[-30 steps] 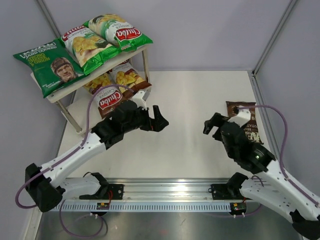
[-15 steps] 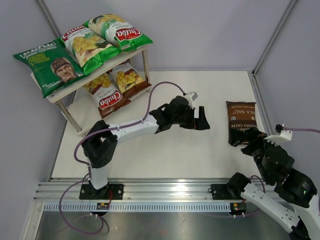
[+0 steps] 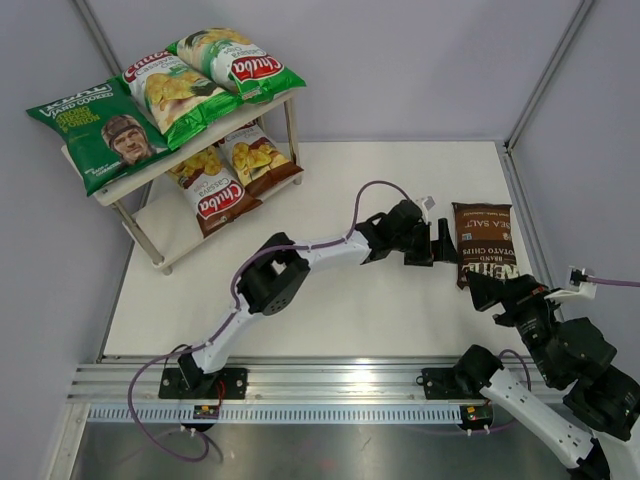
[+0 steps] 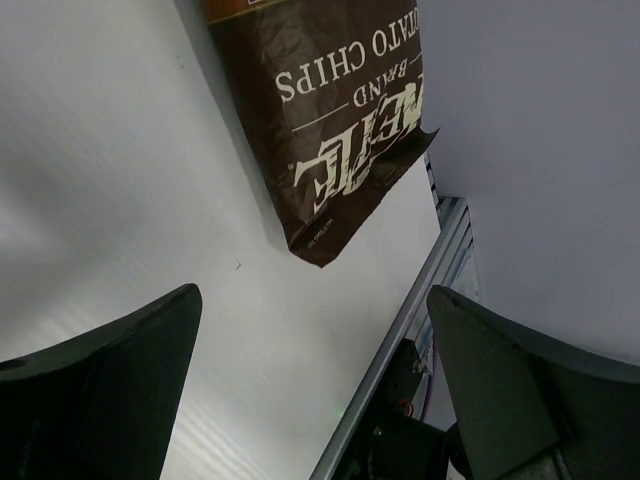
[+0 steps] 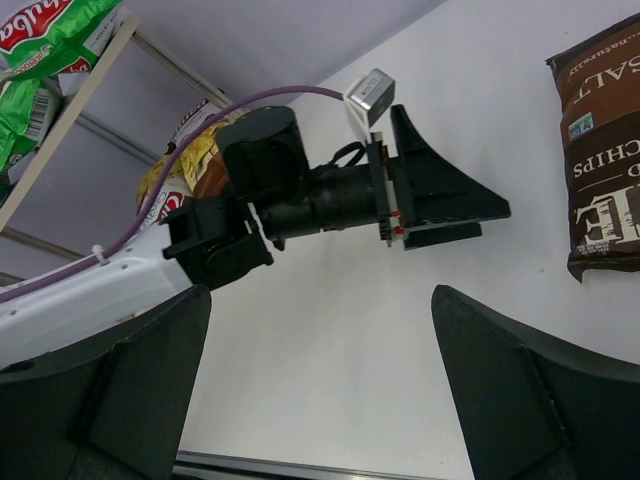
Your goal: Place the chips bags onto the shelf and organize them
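Kettle chips bag (image 3: 484, 245): laid flat on the table (image 3: 340, 300) at its right side, well apart from the shelf; the print is seen upside down in the left wrist view.
Shelf (image 3: 150, 172): stood at the far left corner of the table, with two pale boards on thin metal legs.
Top board: three bags are carried. The dark green bag with a man's face (image 3: 100, 130) is laid at the left end and overhangs the edge. One green-white Chuba bag (image 3: 168, 92) is laid in the middle, and a second green-white Chuba bag (image 3: 236, 62) at the right end, partly overlapping it.
Lower board: two bags are laid side by side, a brown Chuba bag (image 3: 210, 188) and another brown Chuba bag (image 3: 258, 155).
Left claw (image 3: 445, 242): stretched across the table to just beside the Kettle bag's left edge. The fingers are spread wide, nothing is gripped between them, and contact with the bag cannot be told.
Right claw (image 5: 322, 295): held near the right front of the table, close to the Kettle bag's near end. The fingers are spread wide and nothing is held.
Purple cable (image 3: 375, 190): looped along the left arm.
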Controlling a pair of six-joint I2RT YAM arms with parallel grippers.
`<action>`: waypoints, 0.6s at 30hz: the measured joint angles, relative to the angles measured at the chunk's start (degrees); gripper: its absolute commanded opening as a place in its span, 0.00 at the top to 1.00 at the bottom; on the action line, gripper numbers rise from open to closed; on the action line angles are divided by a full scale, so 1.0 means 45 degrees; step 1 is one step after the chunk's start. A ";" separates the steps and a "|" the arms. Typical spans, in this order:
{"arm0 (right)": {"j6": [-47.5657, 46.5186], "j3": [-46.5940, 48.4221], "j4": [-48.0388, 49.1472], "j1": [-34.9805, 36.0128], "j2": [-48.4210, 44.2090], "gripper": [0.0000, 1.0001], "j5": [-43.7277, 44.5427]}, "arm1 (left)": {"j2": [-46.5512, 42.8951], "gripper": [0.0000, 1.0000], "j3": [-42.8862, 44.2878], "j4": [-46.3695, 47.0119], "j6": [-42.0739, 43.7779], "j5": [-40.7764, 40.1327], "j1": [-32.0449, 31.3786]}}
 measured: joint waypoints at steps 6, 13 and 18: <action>0.0316 -0.0010 -0.0019 0.0000 -0.0073 0.01 -0.0549 | 0.1564 0.01 0.1783 -0.0525 -0.0908 -0.0058 -0.0413; 0.0777 -0.0044 0.0005 0.0000 -0.0680 0.01 -0.1103 | 0.3021 0.01 0.3847 -0.1632 -0.1695 -0.0330 -0.0782; 0.0918 -0.0544 0.0223 0.0000 -0.1098 0.00 -0.1632 | 0.3920 0.03 0.5226 -0.1758 -0.2307 -0.0267 -0.0865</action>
